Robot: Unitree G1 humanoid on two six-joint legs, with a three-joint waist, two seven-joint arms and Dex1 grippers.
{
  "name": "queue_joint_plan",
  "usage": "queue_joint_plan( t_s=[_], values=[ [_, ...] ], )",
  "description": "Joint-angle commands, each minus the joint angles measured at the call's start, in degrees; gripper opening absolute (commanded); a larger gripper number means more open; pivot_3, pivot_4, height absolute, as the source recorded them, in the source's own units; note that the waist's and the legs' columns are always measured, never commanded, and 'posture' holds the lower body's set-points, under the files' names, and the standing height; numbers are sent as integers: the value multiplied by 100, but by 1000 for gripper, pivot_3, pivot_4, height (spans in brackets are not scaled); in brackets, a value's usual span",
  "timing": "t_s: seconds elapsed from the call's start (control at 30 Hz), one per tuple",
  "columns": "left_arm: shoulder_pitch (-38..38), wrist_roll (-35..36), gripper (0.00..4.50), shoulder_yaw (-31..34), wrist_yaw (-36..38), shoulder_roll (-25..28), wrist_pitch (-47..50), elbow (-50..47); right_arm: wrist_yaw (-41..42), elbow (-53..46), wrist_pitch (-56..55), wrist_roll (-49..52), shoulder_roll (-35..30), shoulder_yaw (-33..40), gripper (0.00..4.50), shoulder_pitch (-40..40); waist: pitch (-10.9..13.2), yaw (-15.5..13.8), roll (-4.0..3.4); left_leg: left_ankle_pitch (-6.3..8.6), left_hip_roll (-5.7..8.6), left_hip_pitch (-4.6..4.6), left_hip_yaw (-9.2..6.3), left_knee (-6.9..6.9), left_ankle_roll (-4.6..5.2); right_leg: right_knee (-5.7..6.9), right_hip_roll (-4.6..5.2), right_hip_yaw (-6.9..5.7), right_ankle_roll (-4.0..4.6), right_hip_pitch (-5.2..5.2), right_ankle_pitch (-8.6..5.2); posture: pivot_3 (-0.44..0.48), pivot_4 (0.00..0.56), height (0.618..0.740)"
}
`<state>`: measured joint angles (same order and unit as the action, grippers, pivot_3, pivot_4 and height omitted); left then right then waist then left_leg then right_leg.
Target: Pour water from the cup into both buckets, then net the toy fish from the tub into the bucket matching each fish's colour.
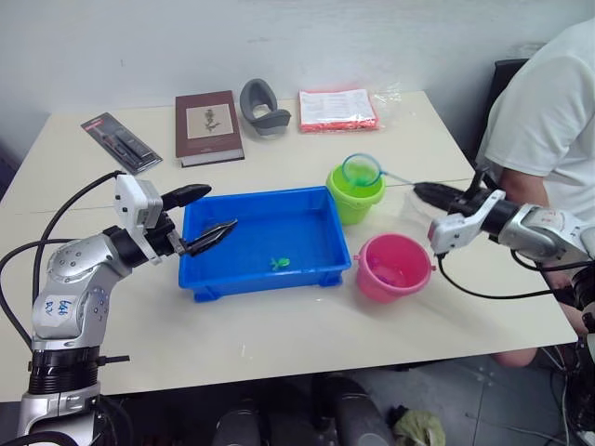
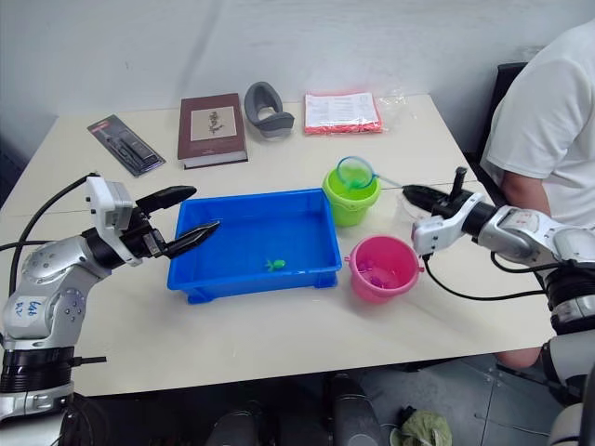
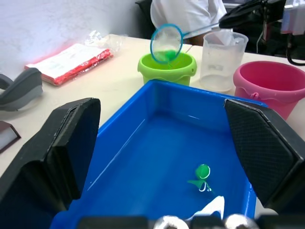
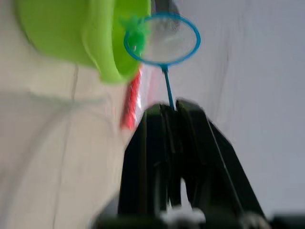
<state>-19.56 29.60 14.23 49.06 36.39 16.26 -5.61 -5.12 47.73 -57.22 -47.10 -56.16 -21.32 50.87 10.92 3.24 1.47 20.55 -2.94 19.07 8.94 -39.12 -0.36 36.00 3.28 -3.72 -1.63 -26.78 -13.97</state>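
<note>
**Net held over green bucket**

Right gripper (image 1: pixel 426 192) was clamped on the net (image 1: pixel 361 169) handle, hoop above the lime green bucket (image 1: pixel 354 200). Left gripper (image 1: pixel 206 216) stood spread at the tub (image 1: pixel 256 243) edge. One green fish (image 1: pixel 279 264) lay in the tub. Pink bucket (image 1: pixel 394 266) nearby.

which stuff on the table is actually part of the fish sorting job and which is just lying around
Part of the job:
- blue tub
- green fish in the tub
- green bucket
- pink bucket
- net, held by the right gripper over the green bucket
- clear cup

Lying about:
- brown book
- grey holder
- red packet
- black packaged tool
</note>
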Motion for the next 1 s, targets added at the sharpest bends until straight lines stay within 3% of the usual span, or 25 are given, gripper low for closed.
queue_joint_plan(
  t_s=[0.03, 0.2, 0.3, 0.53, 0.8, 0.9, 1.0],
  values=[
    [-36, 6, 4445, 71, -15, 14, -107, -38, -42, 68, 187, 189, -44, 194, 0, 64, 0, 1, 0, 0, 1, 1, 0, 0, 0, 0, 1, 0, 0, 0, 0, 0, 150, 740],
    [-25, 34, 4445, 73, -40, 0, -85, -65, -30, -303, -407, -31, -217, -51, 0, -140, 0, -1, 0, 0, 2, 1, 2, 0, 1, 1, 3, 1, 0, 0, 0, 0, 150, 740],
    [-65, 10, 4445, 55, -13, 0, -129, -3, -146, 98, 176, 84, -169, 163, 0, 112, 0, 5, 0, 0, 1, 1, 0, 1, 0, 0, 1, 0, 0, 0, 0, 0, 150, 740],
    [-84, 19, 4445, 35, -34, -39, -125, -4, -228, -58, -212, -94, -273, -19, 0, 35, 0, 3, 0, -1, 3, 0, 5, 1, 2, 0, 2, 5, -3, 0, 2, 0, 150, 740],
    [-56, -22, 4445, 27, 2, -3, -169, 31, 72, -104, -150, 591, -229, 292, 0, 13, 0, 6, 0, -2, 3, 0, 4, 1, 3, 0, 2, 4, -3, 0, 2, 0, 150, 740],
    [93, 41, 4445, 143, 73, 89, -164, -62, 1624, -463, 6, 2742, 68, 467, 0, -132, 0, 14, 0, -2, 3, 0, 5, 0, 3, 0, 1, 4, -3, 0, 2, 0, 150, 740],
    [380, 107, 4445, 356, 376, 358, -211, -94, 3994, -1973, 1374, 5199, 144, 349, 0, -595, 0, 17, 0, 0, -9, -11, 3, 1, 0, -1, -11, 5, -4, 10, 3, 0, 150, 740]
  ],
)
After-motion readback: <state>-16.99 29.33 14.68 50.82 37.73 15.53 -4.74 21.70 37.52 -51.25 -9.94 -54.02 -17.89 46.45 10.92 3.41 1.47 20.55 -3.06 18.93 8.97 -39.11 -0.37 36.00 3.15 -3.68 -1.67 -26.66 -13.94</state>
